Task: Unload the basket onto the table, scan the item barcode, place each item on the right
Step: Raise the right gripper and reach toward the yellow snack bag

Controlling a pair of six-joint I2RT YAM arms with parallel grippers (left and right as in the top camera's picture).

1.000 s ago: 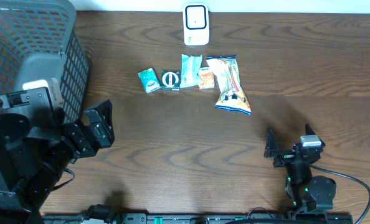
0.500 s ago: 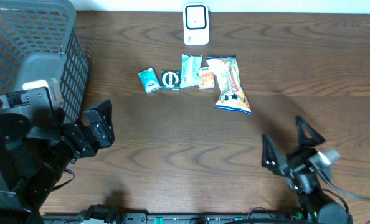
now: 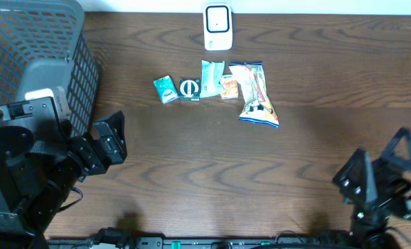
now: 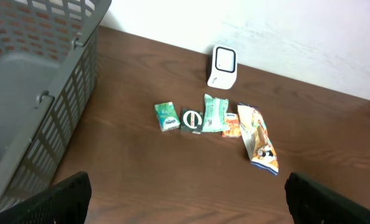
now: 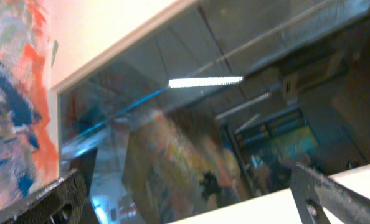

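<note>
Several small packaged items lie in a row mid-table: a teal pack (image 3: 165,88) (image 4: 166,116), a dark round-logo item (image 3: 189,89), a green packet (image 3: 212,77) and a large snack bag (image 3: 256,93) (image 4: 260,140). Just behind them stands the white scanner (image 3: 218,28) (image 4: 223,66). No barcode is legible. My left gripper (image 3: 112,142) (image 4: 188,205) hangs open at the near left, well short of the row, nothing between its fingers. My right gripper (image 3: 378,162) (image 5: 191,199) is open and empty at the near right corner, tilted upward; its camera sees only the room.
A large grey mesh basket (image 3: 32,62) (image 4: 29,93) fills the far left, beside the left arm. A small orange packet (image 3: 229,86) lies between the green packet and the snack bag. Bare brown table lies between both grippers and the item row.
The right arm has swung from near the front centre-right out to the right corner and tipped its gripper upward. The left arm and the items have not moved.
</note>
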